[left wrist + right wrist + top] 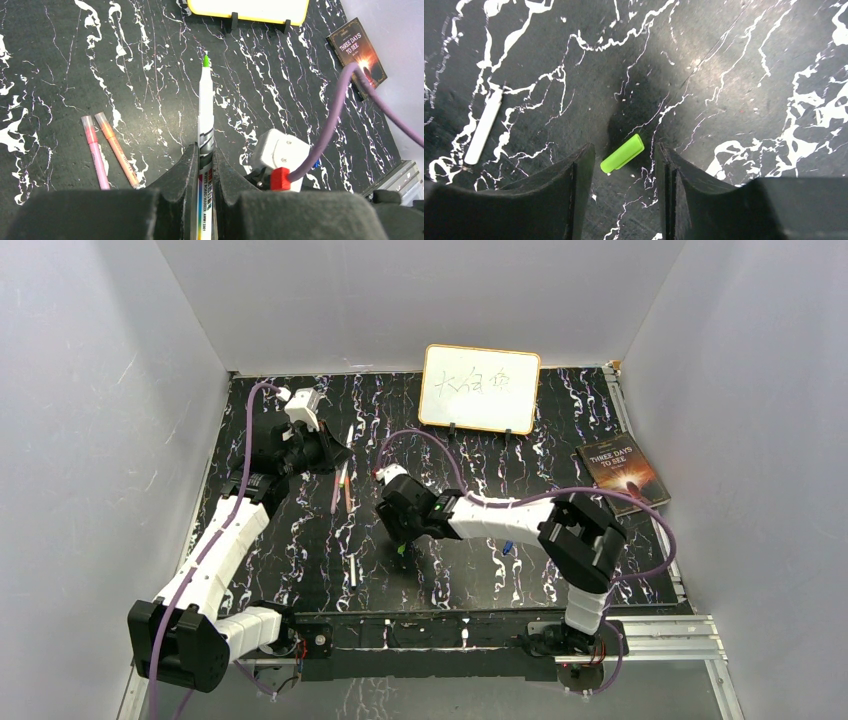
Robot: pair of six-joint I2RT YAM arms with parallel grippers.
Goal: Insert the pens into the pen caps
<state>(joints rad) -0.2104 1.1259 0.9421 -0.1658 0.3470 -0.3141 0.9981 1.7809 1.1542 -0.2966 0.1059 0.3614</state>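
Two loose pens (118, 150) near left gripper (204, 150) pinching white pen (205, 110); right gripper (624, 147) spread over green cap (622, 153).

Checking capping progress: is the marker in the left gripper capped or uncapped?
Uncapped: the marker shows a bare green tip; the green cap lies apart on the table.
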